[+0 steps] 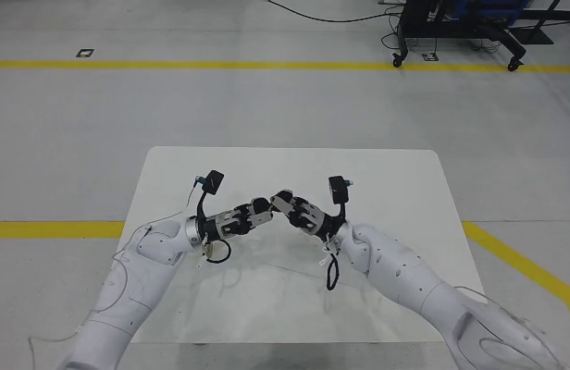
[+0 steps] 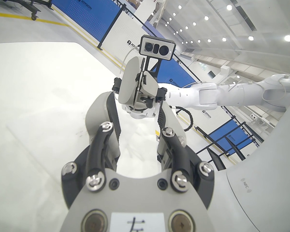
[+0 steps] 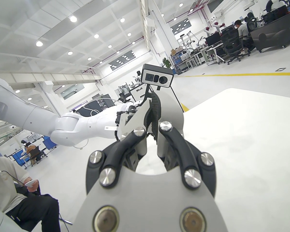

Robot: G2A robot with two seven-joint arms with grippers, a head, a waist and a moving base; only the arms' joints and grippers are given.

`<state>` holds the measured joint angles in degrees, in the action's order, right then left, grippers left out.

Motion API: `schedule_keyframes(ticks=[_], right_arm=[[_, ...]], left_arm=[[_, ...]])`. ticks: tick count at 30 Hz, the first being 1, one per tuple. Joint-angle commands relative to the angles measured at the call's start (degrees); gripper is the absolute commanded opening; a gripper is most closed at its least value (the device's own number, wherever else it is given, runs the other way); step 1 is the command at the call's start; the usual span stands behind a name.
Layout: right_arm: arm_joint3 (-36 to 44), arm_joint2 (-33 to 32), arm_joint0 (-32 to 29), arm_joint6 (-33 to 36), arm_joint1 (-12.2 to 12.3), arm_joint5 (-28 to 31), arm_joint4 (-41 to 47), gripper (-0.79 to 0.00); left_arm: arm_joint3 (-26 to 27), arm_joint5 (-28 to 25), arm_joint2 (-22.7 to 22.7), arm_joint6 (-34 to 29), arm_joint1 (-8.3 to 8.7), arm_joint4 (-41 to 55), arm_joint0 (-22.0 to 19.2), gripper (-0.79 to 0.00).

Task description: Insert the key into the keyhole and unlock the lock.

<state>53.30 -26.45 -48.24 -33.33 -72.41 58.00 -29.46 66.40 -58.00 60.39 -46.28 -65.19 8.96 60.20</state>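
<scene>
Left grey-fingered gripper (image 2: 135, 101): jaws partly open.
Right grey-fingered gripper (image 3: 155, 97): jaws pressed together.
White rounded table (image 1: 387, 185): beneath both.

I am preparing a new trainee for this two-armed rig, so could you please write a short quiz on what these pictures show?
1. True or false: the left gripper has its fingers pressed shut.
2. Where is the right gripper?
A) close in front of the left gripper, over the table
B) at the far edge of the table
C) down by the yellow floor line
3. Fill in: the right gripper's fingers are ___.

Key: 1 false (its fingers stand apart); 2 A; 3 shut.
</scene>
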Motion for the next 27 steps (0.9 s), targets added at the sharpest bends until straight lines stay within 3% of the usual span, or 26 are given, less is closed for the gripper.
schedule_keyframes(ticks=[1,5,8,27], right_arm=[[-0.11,-0.02,0.08,0.3,-0.05,0.0,0.13,-0.785],[-0.29,-0.14,0.14,0.79,-0.15,0.0,0.59,-0.785],[-0.46,-0.26,0.16,1.05,-0.21,0.0,0.72,-0.785],[-1.3,-0.29,0.0,1.34,-0.51,0.0,1.67,-0.785]], left_arm=[[-0.12,0.0,-0.05,0.0,-0.01,0.08,-0.04,-0.514],[-0.39,0.0,-0.15,0.0,-0.04,-0.27,-0.2,-0.628],[-0.79,0.0,0.11,0.08,-0.08,-0.52,-0.33,-0.785],[-1.15,0.0,2.17,2.48,-0.6,-1.6,0.37,-0.785]])
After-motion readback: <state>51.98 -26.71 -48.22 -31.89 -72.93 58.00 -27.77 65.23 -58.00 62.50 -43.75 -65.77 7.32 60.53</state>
